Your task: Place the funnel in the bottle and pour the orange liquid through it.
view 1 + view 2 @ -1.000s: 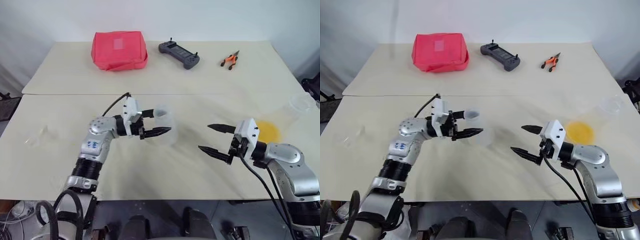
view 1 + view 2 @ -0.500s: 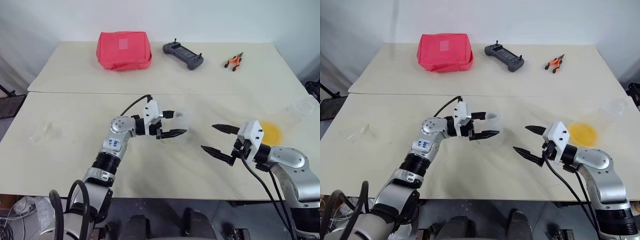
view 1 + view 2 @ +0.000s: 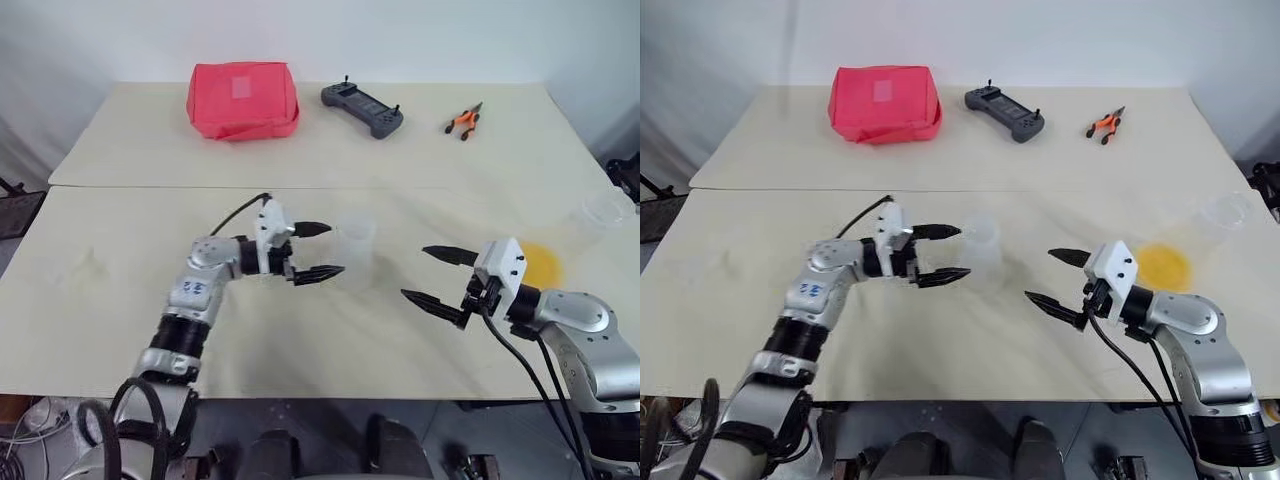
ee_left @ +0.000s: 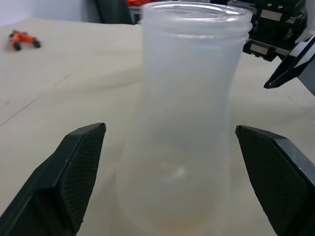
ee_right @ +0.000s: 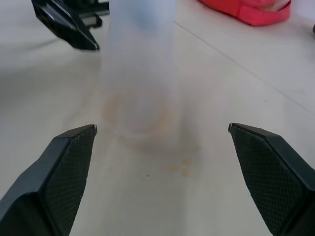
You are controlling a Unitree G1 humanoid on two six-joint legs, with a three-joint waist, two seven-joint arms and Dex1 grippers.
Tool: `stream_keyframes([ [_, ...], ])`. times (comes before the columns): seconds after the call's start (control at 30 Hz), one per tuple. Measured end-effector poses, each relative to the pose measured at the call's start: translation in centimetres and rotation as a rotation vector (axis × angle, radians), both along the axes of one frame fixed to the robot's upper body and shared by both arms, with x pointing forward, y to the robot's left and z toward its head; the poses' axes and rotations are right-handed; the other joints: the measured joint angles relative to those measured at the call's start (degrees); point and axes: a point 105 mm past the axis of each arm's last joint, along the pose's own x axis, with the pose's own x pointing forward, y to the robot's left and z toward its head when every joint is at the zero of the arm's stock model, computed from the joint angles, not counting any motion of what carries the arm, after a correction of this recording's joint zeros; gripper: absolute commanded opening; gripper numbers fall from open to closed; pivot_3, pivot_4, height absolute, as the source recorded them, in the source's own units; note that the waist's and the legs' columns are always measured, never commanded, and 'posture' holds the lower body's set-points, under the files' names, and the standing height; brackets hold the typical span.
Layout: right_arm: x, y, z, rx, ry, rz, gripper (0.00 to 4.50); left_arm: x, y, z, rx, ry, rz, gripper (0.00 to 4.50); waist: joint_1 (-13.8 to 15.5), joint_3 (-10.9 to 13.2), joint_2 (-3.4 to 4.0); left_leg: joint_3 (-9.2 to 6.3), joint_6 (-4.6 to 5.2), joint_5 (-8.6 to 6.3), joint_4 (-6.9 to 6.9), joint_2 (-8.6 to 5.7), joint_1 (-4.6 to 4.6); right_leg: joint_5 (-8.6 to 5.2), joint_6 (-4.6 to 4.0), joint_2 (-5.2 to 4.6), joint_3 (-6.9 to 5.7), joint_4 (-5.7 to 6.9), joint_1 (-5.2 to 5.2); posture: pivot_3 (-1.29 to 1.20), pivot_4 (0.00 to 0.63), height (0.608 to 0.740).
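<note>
The bottle stands upright on the table, near the middle, betw. the two arms. It's empty as far as can be told — frosted walls, open mouth up.

Left gripper is spread wide, fingers level, pointing toward the bottle from the robot's left. Tips sit just beside the bottle, not touching; in the left wrist view the bottle stands free betw. the two pads, w/ gaps on both sides.

Right gripper is also spread wide, holding nothing, pointing at the bottle from the robot's right and apart from it. In the right wrist view the bottle stands ahead of the open fingers, w/ faint orange specks on the table in front of its base.

The orange liquid shows as a round yellow-orange patch by the right forearm, at the low end of a clear cup near the table's right edge — can't tell if the cup is tilted or lying.

No funnel can be made out on the left side of the table.

Back of table: red pouch, dark controller, orange pliers.
</note>
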Motion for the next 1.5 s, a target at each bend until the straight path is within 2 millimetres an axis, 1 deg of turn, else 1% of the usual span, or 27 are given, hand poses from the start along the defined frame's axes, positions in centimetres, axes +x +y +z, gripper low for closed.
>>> stream_keyframes([
  [0.03, -0.1, 0.0, -0.1, -0.003, 0.005, 0.002, 4.5, -0.2, 1.0, 0.1, -0.006, 0.007, 0.032, 4.49, -0.08, 0.0, 0.0, 0.0, 0.0, 0.0, 0.0, 0.01, -0.01, 0.0, 0.0, 0.01, 0.0, -0.01, -0.01, 0.0, 0.15, 0.74],
  [0.1, -0.4, 0.2, -0.1, -0.006, 0.008, 0.014, 4.5, -0.8, 3.8, 0.4, -0.029, 0.015, 0.132, 4.49, -0.28, 0.0, 0.0, -0.02, 0.0, 0.0, 0.01, 0.03, -0.01, 0.0, 0.0, 0.01, 0.01, 0.0, -0.01, 0.0, 0.15, 0.74],
  [0.2, -0.8, 0.7, 0.1, -0.002, 0.009, 0.036, 4.5, -1.9, 6.5, 0.8, -0.064, 0.006, 0.264, 4.49, -0.29, 0.01, -0.01, -0.04, -0.01, 0.0, 0.01, 0.04, 0.01, 0.0, 0.0, 0.01, 0.05, 0.0, 0.0, 0.0, 0.15, 0.74],
  [0.3, -1.2, 1.5, 0.4, 0.008, 0.009, 0.067, 4.5, -3.3, 10.3, 0.7, -0.113, 0.008, 0.473, 4.49, -0.04, 0.01, -0.01, -0.07, -0.02, -0.01, 0.03, 0.07, 0.0, 0.0, 0.0, 0.01, 0.04, 0.0, 0.01, 0.0, 0.15, 0.74],
  [0.33, -1.3, 1.6, 0.5, 0.009, 0.007, 0.072, 4.5, -3.7, 11.1, 0.7, -0.122, 0.005, 0.515, 4.49, -0.01, 0.01, -0.02, -0.06, -0.03, -0.02, 0.03, 0.07, 0.02, 0.0, 0.0, 0.01, 0.06, 0.0, 0.01, 0.0, 0.15, 0.74],
  [0.37, -1.4, 1.9, 0.6, 0.014, 0.009, 0.087, 4.5, -4.5, 12.5, 0.6, -0.148, 0.002, 0.601, 4.49, 0.04, 0.02, -0.03, -0.07, -0.04, -0.02, 0.03, 0.08, 0.02, 0.0, 0.0, 0.01, 0.06, -0.04, 0.02, 0.0, 0.15, 0.74],
  [0.43, -1.7, 2.2, 0.7, 0.028, 0.02, 0.105, 4.5, -5.9, 14.8, 0.2, -0.175, 0.013, 0.718, 4.49, 0.08, 0.03, -0.05, -0.07, -0.07, -0.04, 0.02, 0.1, 0.02, 0.0, -0.01, 0.03, 0.04, -0.04, 0.02, 0.0, 0.15, 0.74],
  [0.5, -1.8, 2.5, 0.9, 0.038, 0.028, 0.124, 4.5, -6.9, 16.4, 0.0, -0.185, 0.017, 0.798, 4.49, 0.48, 0.04, -0.07, -0.12, -0.07, -0.03, 0.07, 0.09, 0.01, -0.01, -0.03, 0.03, 0.01, -0.02, 0.04, 0.0, 0.15, 0.74],
  [0.6, -2.4, 3.1, 1.3, 0.039, 0.027, 0.182, 4.5, -8.7, 19.0, -0.7, -0.17, 0.031, 0.92, 4.49, 0.29, 0.04, -0.07, -0.08, -0.07, -0.04, 0.05, 0.09, 0.04, 0.0, -0.04, 0.03, 0.05, -0.03, 0.04, 0.0, 0.15, 0.74],
  [0.67, -2.5, 3.5, 1.5, 0.034, 0.024, 0.213, 4.5, -9.5, 20.3, -1.1, -0.164, 0.043, 0.981, 4.49, 0.3, 0.05, -0.07, -0.08, -0.07, -0.04, 0.06, 0.1, 0.03, -0.01, -0.05, 0.04, 0.05, -0.02, 0.04, 0.0, 0.15, 0.74],
  [0.73, -2.5, 3.7, 1.9, 0.036, 0.01, 0.237, 4.5, -9.9, 21.1, -1.0, -0.169, 0.038, 1.023, 4.49, 0.38, 0.04, -0.08, -0.09, -0.07, -0.04, 0.06, 0.1, 0.03, 0.0, -0.07, 0.04, 0.04, -0.02, 0.04, 0.0, 0.15, 0.74],
  [0.83, -2.6, 4.5, 2.3, 0.052, 0.004, 0.275, 4.5, -10.2, 22.3, -0.6, -0.179, 0.006, 1.083, 4.49, 0.2, 0.05, -0.08, -0.08, -0.08, -0.05, 0.04, 0.12, 0.04, -0.01, -0.08, 0.06, 0.04, -0.01, 0.02, 0.0, 0.15, 0.74],
  [0.93, -3.2, 5.8, 2.6, 0.087, 0.009, 0.326, 4.5, -10.2, 24.0, 0.1, -0.206, -0.041, 1.167, 4.49, 0.15, 0.04, -0.08, -0.06, -0.1, -0.06, 0.0, 0.15, 0.03, -0.01, -0.1, 0.09, 0.05, -0.01, -0.02, 0.0, 0.15, 0.74],
  [1.03, -3.8, 6.7, 2.7, 0.097, 0.006, 0.362, 4.5, -10.0, 25.9, 0.4, -0.206, -0.059, 1.261, 4.49, 0.22, 0.04, -0.09, -0.05, -0.1, -0.06, 0.01, 0.13, 0.02, -0.01, -0.1, 0.1, 0.05, -0.02, -0.02, 0.0, 0.15, 0.74],
  [1.1, -3.8, 6.8, 2.7, 0.099, 0.006, 0.361, 4.5, -9.8, 26.8, 0.5, -0.213, -0.062, 1.302, 4.49, 0.36, 0.04, -0.1, -0.06, -0.1, -0.06, 0.01, 0.12, 0.02, -0.01, -0.1, 0.1, 0.05, -0.01, -0.02, 0.0, 0.15, 0.74],
  [1.13, -3.8, 6.7, 2.7, 0.099, 0.006, 0.36, 4.5, -9.6, 27.8, 0.6, -0.209, -0.063, 1.343, 4.49, 0.33, 0.04, -0.12, -0.07, -0.1, -0.06, 0.01, 0.14, 0.02, -0.01, -0.1, 0.12, 0.04, 0.0, -0.02, 0.0, 0.15, 0.74],
  [1.3, -3.8, 6.7, 2.6, 0.098, 0.002, 0.359, 4.5, -8.4, 31.2, 1.6, -0.226, -0.061, 1.513, 4.49, 0.22, 0.03, -0.13, -0.04, -0.1, -0.06, 0.0, 0.14, 0.04, -0.01, -0.1, 0.12, 0.05, 0.02, -0.03, 0.0, 0.15, 0.74],
  [1.4, -3.7, 6.6, 2.4, 0.094, 0.004, 0.352, 4.5, -8.0, 32.7, 1.1, -0.239, -0.018, 1.594, 4.49, 0.1, 0.03, -0.13, -0.02, -0.1, -0.06, -0.04, 0.13, 0.04, -0.01, -0.1, 0.12, 0.06, 0.01, -0.06, 0.0, 0.15, 0.74],
  [1.5, -3.7, 6.6, 2.5, 0.093, -0.008, 0.348, 4.5, -7.7, 32.9, 0.0, -0.23, 0.039, 1.617, 4.49, 0.07, 0.04, -0.15, -0.02, -0.11, -0.06, -0.06, 0.14, 0.03, -0.01, -0.1, 0.13, 0.05, 0.0, -0.06, 0.0, 0.15, 0.74],
])
